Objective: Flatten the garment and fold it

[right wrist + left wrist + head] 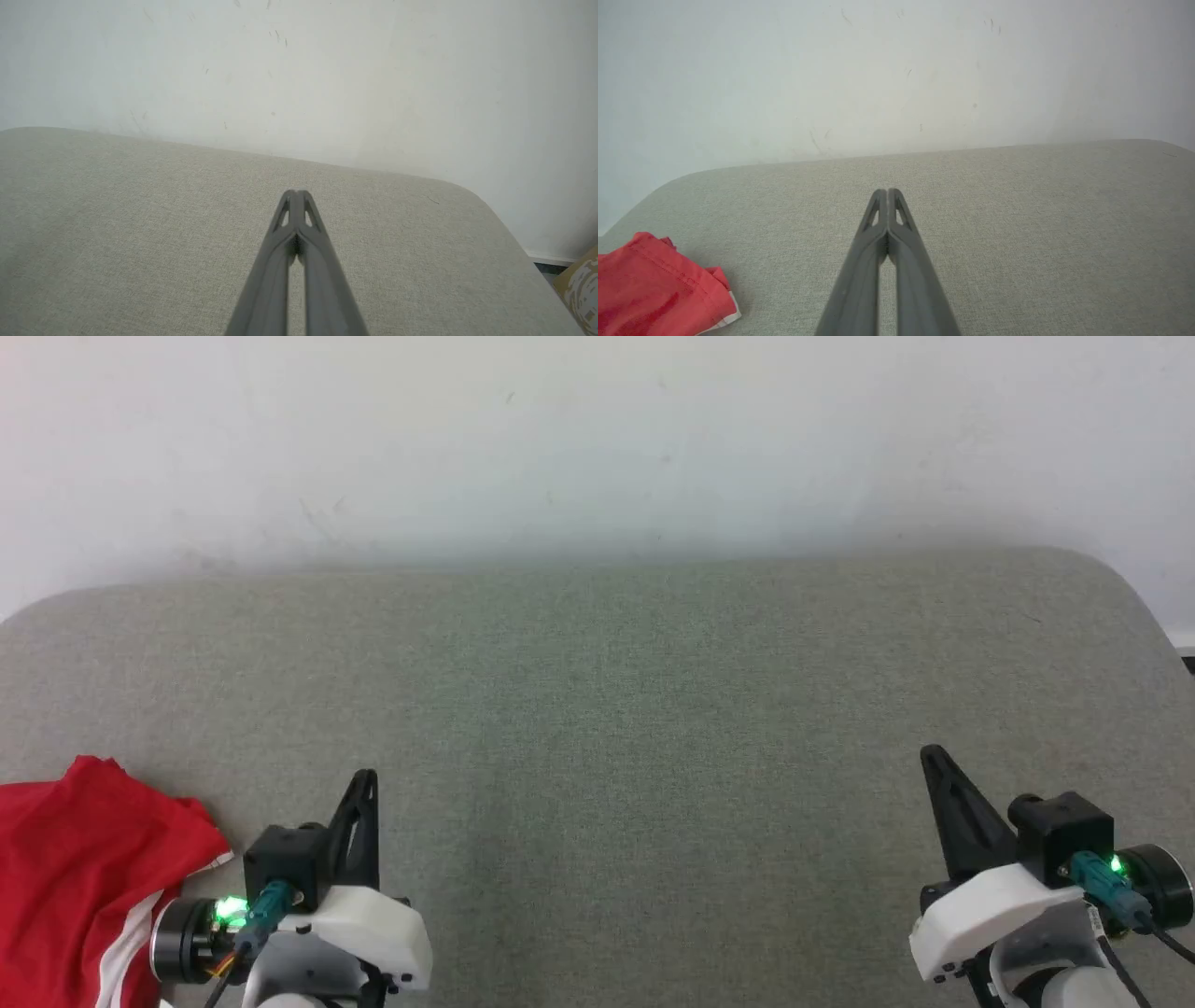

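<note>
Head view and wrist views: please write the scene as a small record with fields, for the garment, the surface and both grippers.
surface: grey-green cloth, against a white wall
garment: red, white stripe, crumpled, lying at surface's left, not held
left gripper: shut, empty, right of garment
right gripper: shut, empty, far from garment

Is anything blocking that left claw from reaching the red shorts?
Nothing visible does. The garment lies bunched just left of the shut left gripper, with bare grey cushion between them.
</note>
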### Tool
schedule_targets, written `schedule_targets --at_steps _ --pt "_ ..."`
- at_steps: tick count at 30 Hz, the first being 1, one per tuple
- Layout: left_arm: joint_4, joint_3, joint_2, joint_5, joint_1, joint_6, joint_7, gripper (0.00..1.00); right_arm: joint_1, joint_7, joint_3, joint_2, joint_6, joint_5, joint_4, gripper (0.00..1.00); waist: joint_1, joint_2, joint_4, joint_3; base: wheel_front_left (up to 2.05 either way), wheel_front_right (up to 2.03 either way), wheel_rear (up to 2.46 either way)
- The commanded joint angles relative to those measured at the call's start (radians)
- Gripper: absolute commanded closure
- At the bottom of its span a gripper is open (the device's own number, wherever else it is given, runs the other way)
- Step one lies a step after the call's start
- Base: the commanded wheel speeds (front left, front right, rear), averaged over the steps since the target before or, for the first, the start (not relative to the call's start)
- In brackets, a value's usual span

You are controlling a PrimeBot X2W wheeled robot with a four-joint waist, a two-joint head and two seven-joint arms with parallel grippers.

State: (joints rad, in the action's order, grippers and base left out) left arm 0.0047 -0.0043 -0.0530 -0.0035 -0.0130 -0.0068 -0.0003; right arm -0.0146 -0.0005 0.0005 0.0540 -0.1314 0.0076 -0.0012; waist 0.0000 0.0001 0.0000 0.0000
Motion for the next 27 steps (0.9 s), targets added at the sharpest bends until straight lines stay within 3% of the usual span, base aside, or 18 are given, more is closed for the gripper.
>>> schedule_targets --at_steps 1,23,24,27 --pt "-0.005 0.004 0.003 0.004 0.013 0.007 0.000 1.00 0.015 0.000 0.000 -0.004 0.001 -0.008 0.001 1.00 0.0000 -0.0001 0.000 0.000 0.00 0.00 0.00" --pt "-0.005 0.004 0.003 0.004 0.013 0.007 0.000 1.00 0.015 0.000 0.000 -0.004 0.001 -0.008 0.001 1.00 0.0000 -0.0001 0.000 0.000 0.00 0.00 0.00" --pt "0.000 0.000 0.000 0.000 0.000 0.000 0.000 0.00 0.000 0.000 0.000 0.000 0.000 0.000 0.000 0.00 0.0000 -0.0001 0.000 0.000 0.00 0.00 0.00" --pt "0.001 -0.003 0.000 -0.003 0.000 -0.001 -0.003 0.00 -0.002 -0.002 0.000 0.001 0.000 0.003 0.000 0.00 0.0000 -0.0001 0.000 0.000 0.00 0.00 0.00"
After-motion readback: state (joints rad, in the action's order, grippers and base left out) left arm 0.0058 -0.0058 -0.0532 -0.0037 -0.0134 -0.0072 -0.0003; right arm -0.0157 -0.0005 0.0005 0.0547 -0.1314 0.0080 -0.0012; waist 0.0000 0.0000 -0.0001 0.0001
